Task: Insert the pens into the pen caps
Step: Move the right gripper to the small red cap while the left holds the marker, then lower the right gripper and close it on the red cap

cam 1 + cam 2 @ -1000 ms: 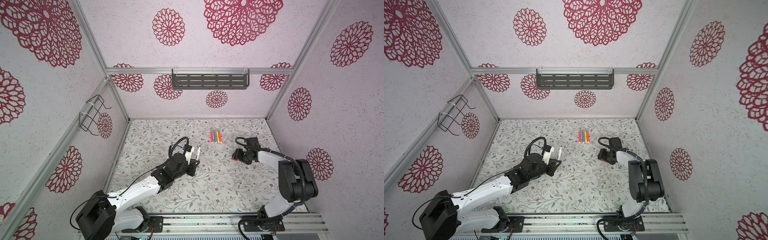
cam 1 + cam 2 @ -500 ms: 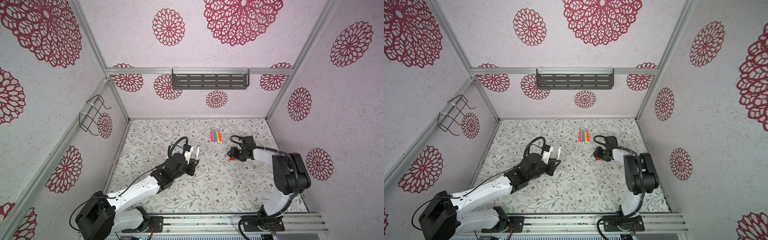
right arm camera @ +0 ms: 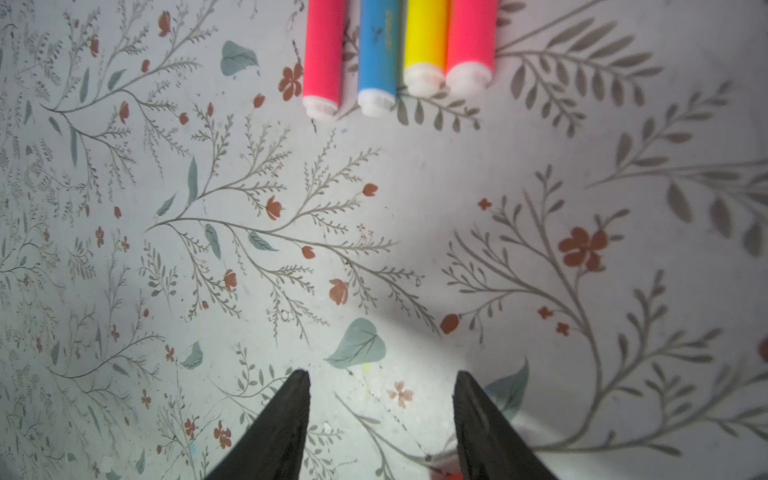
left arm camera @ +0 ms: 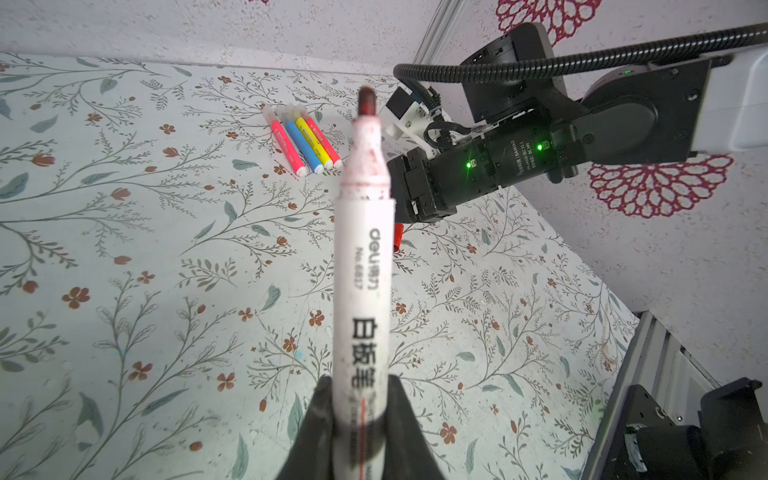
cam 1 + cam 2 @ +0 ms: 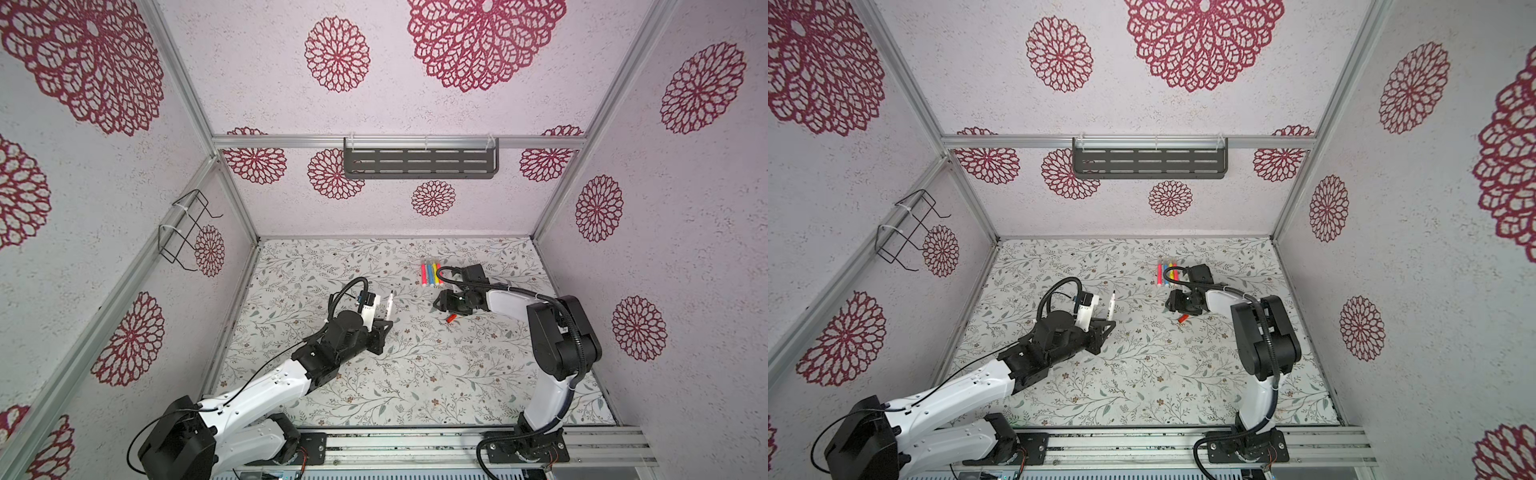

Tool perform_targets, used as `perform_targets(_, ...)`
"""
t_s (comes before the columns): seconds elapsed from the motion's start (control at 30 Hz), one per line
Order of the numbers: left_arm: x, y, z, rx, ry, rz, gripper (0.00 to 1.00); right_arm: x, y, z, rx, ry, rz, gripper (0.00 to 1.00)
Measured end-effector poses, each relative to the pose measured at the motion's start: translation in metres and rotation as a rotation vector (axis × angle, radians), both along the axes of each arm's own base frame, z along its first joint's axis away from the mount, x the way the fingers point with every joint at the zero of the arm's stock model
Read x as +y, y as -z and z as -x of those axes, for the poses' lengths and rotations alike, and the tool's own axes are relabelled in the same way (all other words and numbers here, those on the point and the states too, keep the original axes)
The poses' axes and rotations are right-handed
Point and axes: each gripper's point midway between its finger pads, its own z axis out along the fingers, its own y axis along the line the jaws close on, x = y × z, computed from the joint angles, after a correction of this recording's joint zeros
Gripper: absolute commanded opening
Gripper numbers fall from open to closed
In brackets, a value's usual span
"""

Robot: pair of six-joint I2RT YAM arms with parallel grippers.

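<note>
My left gripper (image 4: 360,381) is shut on a white marker pen (image 4: 363,266) with a bare dark-red tip, held tilted above the table; both top views show the marker (image 5: 390,305) (image 5: 1112,304) above that gripper (image 5: 384,326). Several bright pens (image 5: 430,274) (image 5: 1166,272) (image 4: 301,141) (image 3: 399,54), pink, blue, yellow and pink, lie side by side at the back. A small red pen cap (image 5: 451,318) (image 5: 1182,318) (image 4: 397,237) lies on the table. Close over it, between the cap and the pens, my right gripper (image 5: 440,303) (image 5: 1171,301) (image 3: 380,378) hangs open and empty.
The floral table (image 5: 415,374) is walled on three sides. A dark slotted shelf (image 5: 419,162) hangs on the back wall and a wire rack (image 5: 183,232) on the left wall. An aluminium rail (image 5: 415,440) carrying both arm bases runs along the front edge.
My right gripper has swung left towards the table's middle, and the red cap, still close under it, has shifted left too. The left arm and marker have shifted slightly left.
</note>
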Motion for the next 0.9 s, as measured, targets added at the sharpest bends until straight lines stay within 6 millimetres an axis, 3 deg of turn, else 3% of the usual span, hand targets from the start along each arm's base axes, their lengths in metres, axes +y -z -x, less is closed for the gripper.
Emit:
perform_targets(0.1,0.003,-0.001,-0.001,-0.003,-0.008,0.003,0.0,0.0,-0.011,-0.001,-0.019,0.002,0.006,0.58)
perform_targets(0.3,0.005,-0.003,-0.003,-0.006,-0.014,0.005,0.0,-0.018,-0.044,0.001,-0.077,0.084,0.065,0.57)
perform_targets(0.4,0.005,-0.002,-0.003,-0.005,-0.015,0.005,0.0,-0.025,-0.049,0.007,-0.077,0.127,0.081,0.56)
perform_targets(0.67,0.005,-0.001,-0.004,-0.002,-0.016,0.004,0.0,-0.038,-0.01,0.044,0.041,0.153,0.145,0.5)
perform_targets(0.9,0.005,-0.002,-0.004,-0.003,-0.017,0.004,0.0,-0.033,0.0,0.052,0.064,0.137,0.163,0.47)
